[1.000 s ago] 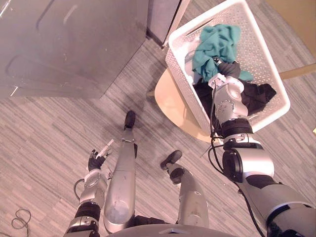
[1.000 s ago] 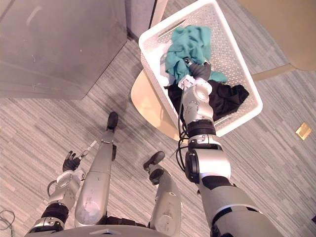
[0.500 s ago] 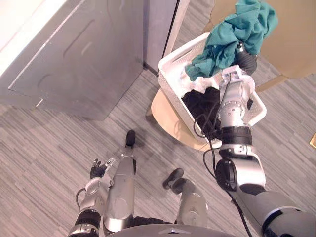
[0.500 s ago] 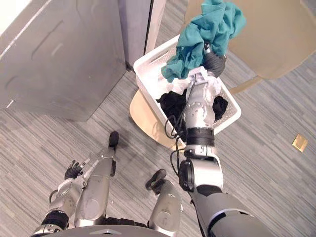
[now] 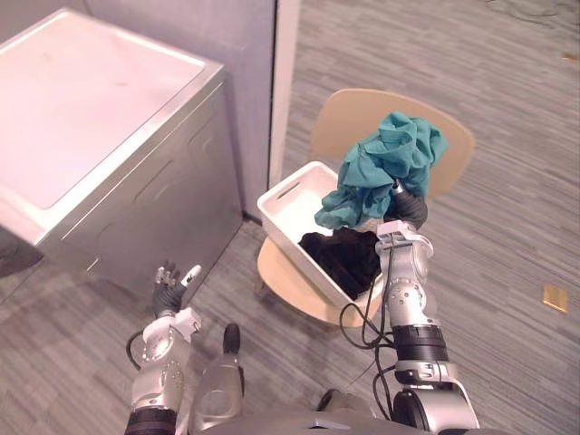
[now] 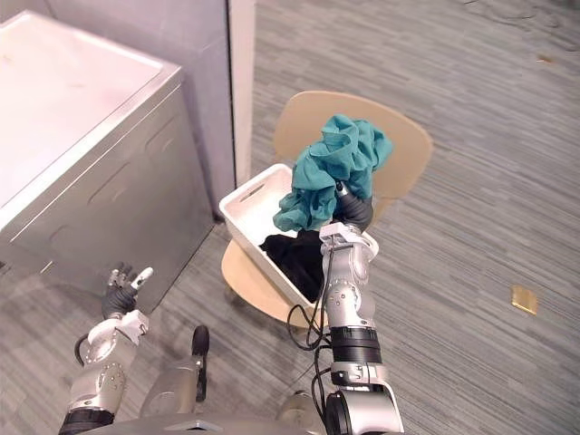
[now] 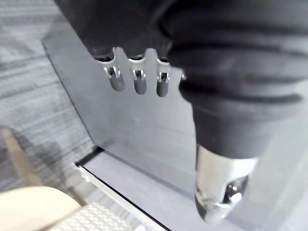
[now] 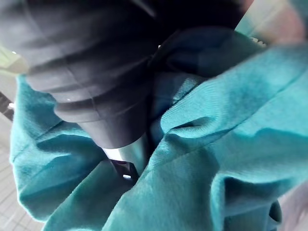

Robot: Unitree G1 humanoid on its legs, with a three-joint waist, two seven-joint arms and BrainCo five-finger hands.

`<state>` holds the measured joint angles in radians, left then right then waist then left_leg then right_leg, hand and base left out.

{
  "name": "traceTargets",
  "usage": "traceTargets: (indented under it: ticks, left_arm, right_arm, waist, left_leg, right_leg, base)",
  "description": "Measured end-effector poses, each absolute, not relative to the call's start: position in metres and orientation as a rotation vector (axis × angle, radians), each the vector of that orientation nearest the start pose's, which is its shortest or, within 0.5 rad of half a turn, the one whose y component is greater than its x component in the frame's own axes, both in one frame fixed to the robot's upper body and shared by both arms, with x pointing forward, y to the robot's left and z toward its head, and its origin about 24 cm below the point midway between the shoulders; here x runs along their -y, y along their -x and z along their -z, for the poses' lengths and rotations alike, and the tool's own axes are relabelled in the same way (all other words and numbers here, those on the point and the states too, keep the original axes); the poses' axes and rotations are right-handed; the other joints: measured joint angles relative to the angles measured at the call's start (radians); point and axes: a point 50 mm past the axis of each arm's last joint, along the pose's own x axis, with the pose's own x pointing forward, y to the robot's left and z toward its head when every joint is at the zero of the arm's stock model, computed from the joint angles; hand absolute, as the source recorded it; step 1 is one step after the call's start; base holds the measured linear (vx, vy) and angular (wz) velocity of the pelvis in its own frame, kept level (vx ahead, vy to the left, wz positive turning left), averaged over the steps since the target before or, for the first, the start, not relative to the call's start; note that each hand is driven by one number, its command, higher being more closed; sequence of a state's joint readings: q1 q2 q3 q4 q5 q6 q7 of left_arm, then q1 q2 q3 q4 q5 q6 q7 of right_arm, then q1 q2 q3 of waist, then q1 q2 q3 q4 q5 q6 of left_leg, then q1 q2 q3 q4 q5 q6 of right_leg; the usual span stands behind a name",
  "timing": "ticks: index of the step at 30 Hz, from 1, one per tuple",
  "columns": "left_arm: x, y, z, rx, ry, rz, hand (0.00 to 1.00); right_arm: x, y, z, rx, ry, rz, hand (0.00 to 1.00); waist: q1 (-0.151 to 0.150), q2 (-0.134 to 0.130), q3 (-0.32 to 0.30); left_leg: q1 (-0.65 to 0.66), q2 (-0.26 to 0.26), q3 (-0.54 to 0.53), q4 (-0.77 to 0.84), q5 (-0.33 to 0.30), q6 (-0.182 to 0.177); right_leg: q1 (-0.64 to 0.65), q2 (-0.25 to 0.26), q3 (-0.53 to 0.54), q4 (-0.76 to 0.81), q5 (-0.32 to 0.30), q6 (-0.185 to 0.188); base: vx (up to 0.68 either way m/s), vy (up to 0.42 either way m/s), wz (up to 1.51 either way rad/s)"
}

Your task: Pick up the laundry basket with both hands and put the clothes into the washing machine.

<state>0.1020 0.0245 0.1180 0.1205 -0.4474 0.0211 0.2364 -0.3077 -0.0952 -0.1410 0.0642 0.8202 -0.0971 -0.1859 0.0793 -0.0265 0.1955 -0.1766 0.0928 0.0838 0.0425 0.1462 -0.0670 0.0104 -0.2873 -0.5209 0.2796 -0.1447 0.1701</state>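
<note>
A white laundry basket [image 5: 292,201] sits on a round wooden chair seat [image 5: 276,279], with dark clothes [image 5: 340,256] inside. My right hand [image 5: 407,210] is raised above the basket, shut on a bunched teal garment [image 5: 385,165] that hangs clear of the basket; the right wrist view has the teal garment [image 8: 202,159] wrapped round the thumb. The silver washing machine [image 5: 109,172] stands at the left, its front facing me. My left hand [image 5: 169,288] is low in front of the machine, with its fingers [image 7: 137,79] straight and nothing in it.
The chair's wooden backrest [image 5: 362,122] rises behind the basket. A grey partition post [image 5: 263,82] stands between machine and chair. Grey striped carpet [image 5: 507,181] stretches open to the right, with a small tan object [image 5: 554,297] lying on it.
The camera has tilted up, so the whole scene shifted. My right hand has lifted the teal garment out of the basket and holds it high. The left hand came up towards the machine front.
</note>
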Motion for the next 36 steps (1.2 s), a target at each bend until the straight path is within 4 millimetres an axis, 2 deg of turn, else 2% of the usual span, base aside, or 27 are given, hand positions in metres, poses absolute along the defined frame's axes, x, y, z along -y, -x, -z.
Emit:
traceTargets:
  ticks: [2, 4, 7, 14, 18, 19, 28, 32, 36]
  left_arm:
    - [-0.200, -0.223, 0.004, -0.207, 0.396, -0.408, 0.00]
    - [-0.201, -0.233, -0.018, -0.112, 0.368, -0.380, 0.00]
    - [-0.200, -0.248, -0.035, -0.046, 0.344, -0.346, 0.00]
    - [-0.194, -0.270, -0.062, 0.052, 0.289, -0.295, 0.00]
    - [-0.175, -0.283, -0.079, 0.102, 0.278, -0.214, 0.00]
    - [-0.166, -0.287, -0.085, 0.118, 0.269, -0.172, 0.00]
    - [-0.113, -0.303, -0.128, 0.255, 0.211, 0.056, 0.00]
    - [-0.096, -0.306, -0.135, 0.269, 0.195, 0.124, 0.00]
    - [-0.079, -0.306, -0.126, 0.224, 0.166, 0.196, 0.00]
  right_arm:
    - [0.194, -0.300, -0.117, 0.296, -0.766, 0.161, 1.00]
    - [0.197, -0.296, -0.130, 0.353, -0.730, 0.108, 1.00]
    - [0.197, -0.296, -0.133, 0.369, -0.714, 0.072, 1.00]
    - [0.184, -0.295, -0.135, 0.338, -0.674, -0.034, 1.00]
    - [0.176, -0.291, -0.125, 0.286, -0.662, -0.062, 1.00]
    - [0.172, -0.290, -0.122, 0.267, -0.659, -0.075, 1.00]
    - [0.153, -0.285, -0.117, 0.226, -0.654, -0.149, 1.00]
    - [0.147, -0.284, -0.116, 0.215, -0.656, -0.168, 1.00]
    - [0.145, -0.283, -0.112, 0.199, -0.659, -0.174, 1.00]
  waist:
    - [-0.005, 0.001, -0.022]
    - [-0.024, 0.002, -0.044]
    - [-0.044, 0.006, -0.077]
    - [-0.083, 0.032, -0.102]
    - [-0.101, 0.049, -0.113]
    - [-0.105, 0.056, -0.117]
    - [-0.130, 0.057, -0.119]
    - [-0.137, 0.058, -0.121]
    - [-0.138, 0.061, -0.143]
  left_leg:
    - [0.020, 0.008, 0.014, -0.019, 0.005, -0.004]
    - [0.072, 0.013, 0.058, -0.040, 0.006, -0.004]
    - [0.127, 0.014, 0.106, -0.070, 0.006, -0.004]
    - [0.222, 0.020, 0.191, -0.121, 0.009, -0.006]
    - [0.232, 0.020, 0.211, -0.121, 0.009, -0.006]
    - [0.235, 0.020, 0.218, -0.121, 0.009, -0.006]
    - [0.236, 0.020, 0.220, -0.128, 0.016, -0.006]
    - [0.235, 0.020, 0.220, -0.128, 0.017, -0.006]
    - [0.229, 0.020, 0.220, -0.128, 0.018, -0.006]
  right_leg:
    - [0.009, 0.015, 0.021, -0.037, 0.020, 0.001]
    - [0.047, 0.032, 0.062, -0.103, 0.059, 0.004]
    - [0.069, 0.039, 0.110, -0.153, 0.089, 0.005]
    - [0.091, 0.050, 0.203, -0.193, 0.120, 0.001]
    - [0.089, 0.051, 0.228, -0.204, 0.124, -0.008]
    - [0.089, 0.052, 0.235, -0.214, 0.133, -0.008]
    - [0.090, 0.055, 0.247, -0.230, 0.150, -0.011]
    - [0.089, 0.056, 0.251, -0.232, 0.152, -0.011]
    - [0.081, 0.057, 0.258, -0.234, 0.155, -0.008]
  base:
    - [0.05, -0.043, -0.45]
    - [0.07, -0.025, -0.52]
    - [0.03, 0.002, -0.50]
    - [-0.04, 0.015, -0.38]
    - [-0.07, 0.021, -0.16]
    - [-0.06, 0.028, -0.13]
    - [-0.03, 0.010, -0.03]
    - [0.00, 0.000, 0.00]
    - [0.01, -0.001, -0.03]
